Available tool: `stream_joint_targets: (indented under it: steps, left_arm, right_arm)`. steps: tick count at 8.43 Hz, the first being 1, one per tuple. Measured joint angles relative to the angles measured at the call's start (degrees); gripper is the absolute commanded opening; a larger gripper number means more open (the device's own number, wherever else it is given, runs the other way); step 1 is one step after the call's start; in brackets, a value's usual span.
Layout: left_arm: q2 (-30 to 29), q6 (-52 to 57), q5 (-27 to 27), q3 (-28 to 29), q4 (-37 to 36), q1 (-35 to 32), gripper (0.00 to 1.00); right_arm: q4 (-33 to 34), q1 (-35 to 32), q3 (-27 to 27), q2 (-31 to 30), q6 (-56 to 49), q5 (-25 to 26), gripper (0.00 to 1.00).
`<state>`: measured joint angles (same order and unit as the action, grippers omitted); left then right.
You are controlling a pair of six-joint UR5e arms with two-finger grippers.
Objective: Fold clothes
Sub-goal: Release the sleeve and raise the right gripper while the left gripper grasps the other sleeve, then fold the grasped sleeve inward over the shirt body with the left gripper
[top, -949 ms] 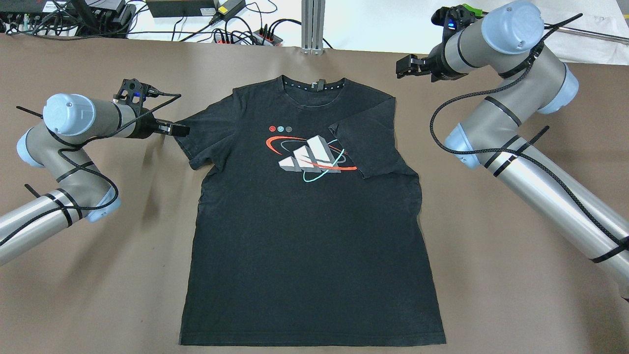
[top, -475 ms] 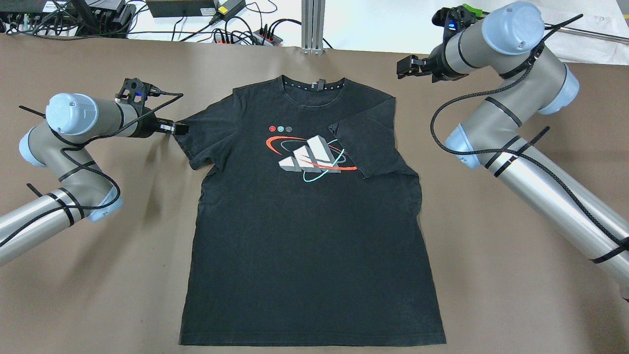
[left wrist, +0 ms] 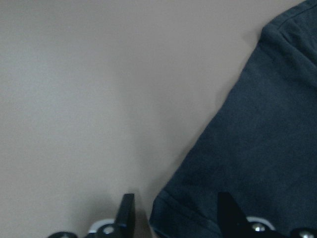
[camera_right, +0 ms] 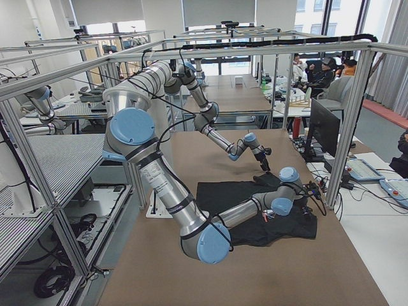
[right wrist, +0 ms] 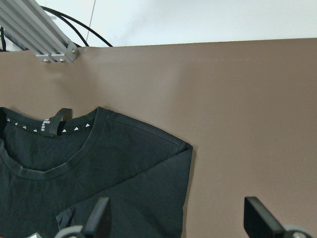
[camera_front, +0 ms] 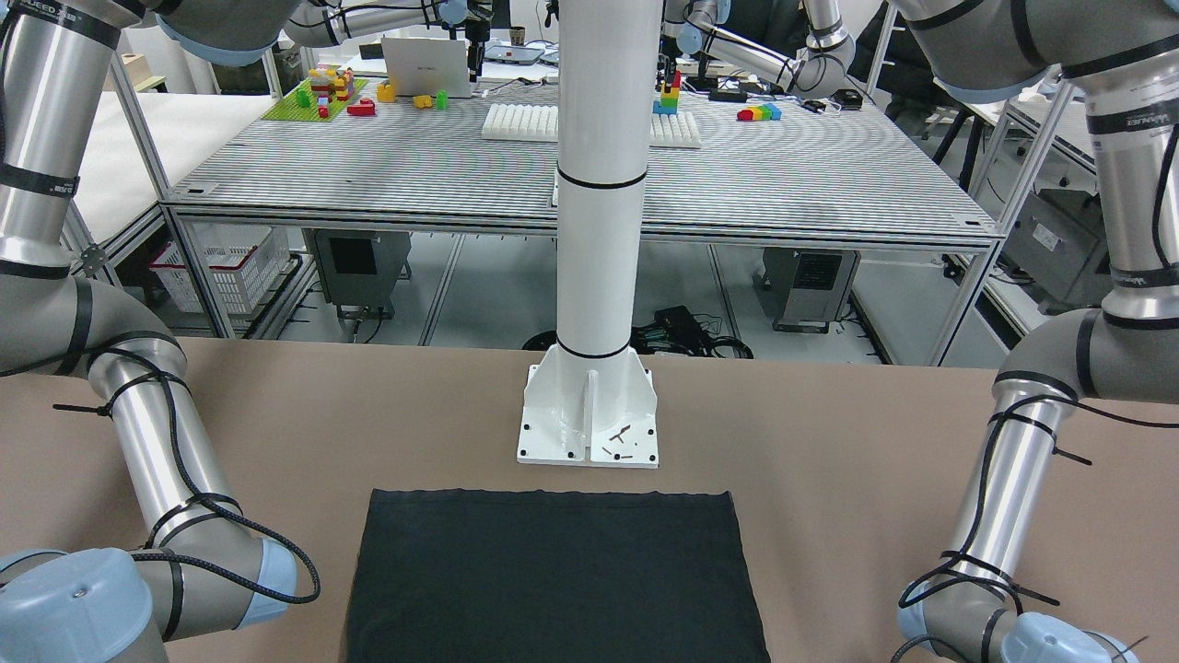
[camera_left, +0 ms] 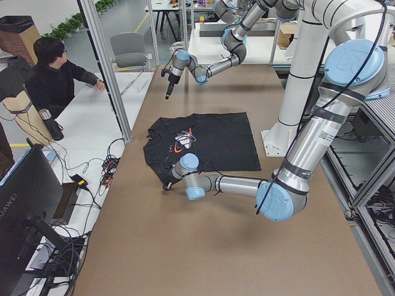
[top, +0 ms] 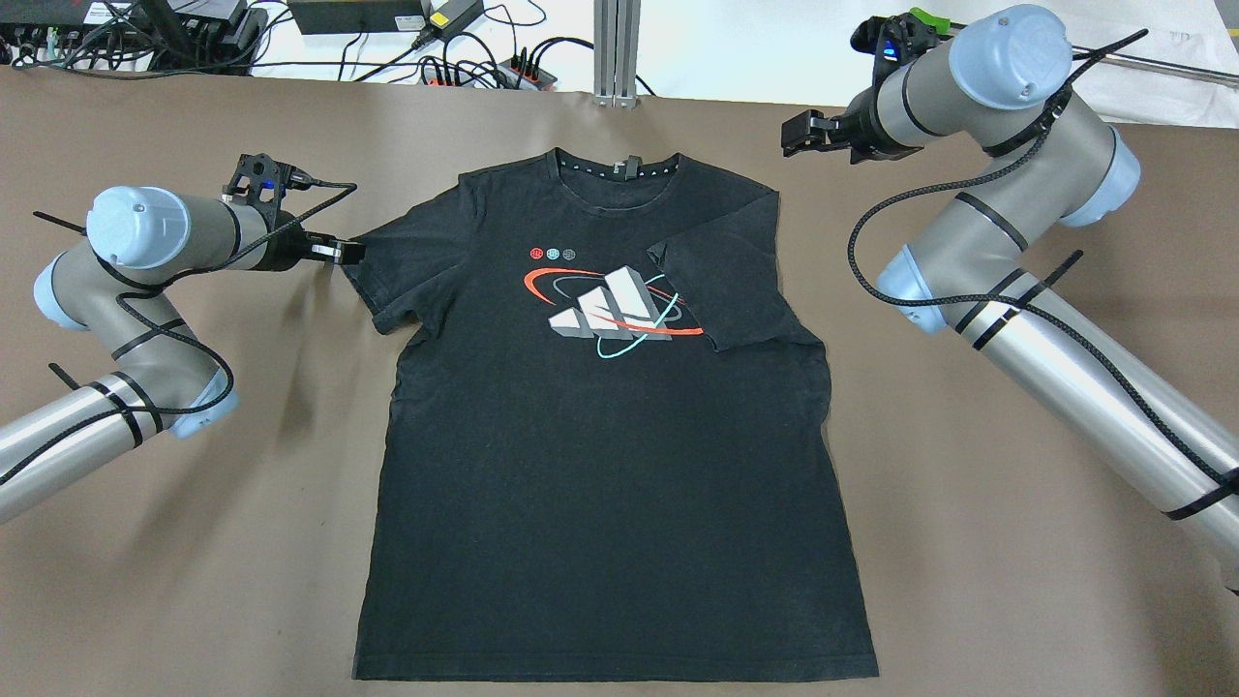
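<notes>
We fear our left gripper (top: 354, 254), fingers spread astride the black T-shirt's (top: 610, 465) sleeve hem (top: 364, 296), may pinch only its edge and slip, while our right gripper (top: 794, 134) hangs spread, clear.

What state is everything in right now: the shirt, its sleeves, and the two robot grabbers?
T-shirt: flat on the table, print up.
Right-side sleeve: folded in over the chest.
Left-side sleeve: spread flat.
Left gripper: jaws open, astride that sleeve's hem.
Right gripper: jaws open, empty, above the table.
</notes>
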<state>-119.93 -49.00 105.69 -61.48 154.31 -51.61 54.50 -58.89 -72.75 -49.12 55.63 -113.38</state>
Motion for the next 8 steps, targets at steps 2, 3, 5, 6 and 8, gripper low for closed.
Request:
stream_joint_targets:
  steps: [2, 3, 5, 6, 8]
  left_arm:
    - [0.1, -0.3, 0.0, -0.1, 0.0, 0.0, 0.11]
    - [0.1, -0.7, 0.0, -0.1, 0.0, 0.0, 0.03]
    - [-0.2, -4.3, 0.1, -0.4, -0.1, 0.2, 0.0]
    - [-0.5, -5.6, 0.4, -0.7, -0.4, 0.2, 0.0]
    - [-1.1, -6.6, 1.3, -2.1, -2.6, 0.2, 0.0]
  right_arm:
    - [0.0, 0.1, -0.1, 0.0, 0.0, 0.0, 0.94]
    - [0.0, 0.1, -0.1, 0.1, 0.0, 0.0, 0.94]
    - [0.0, 0.1, 0.0, 0.1, 0.0, 0.1, 0.94]
    - [0.0, 0.1, 0.0, 0.1, 0.0, 0.0, 0.94]
    - [-0.1, 0.1, 0.0, -0.1, 0.0, 0.0, 0.94]
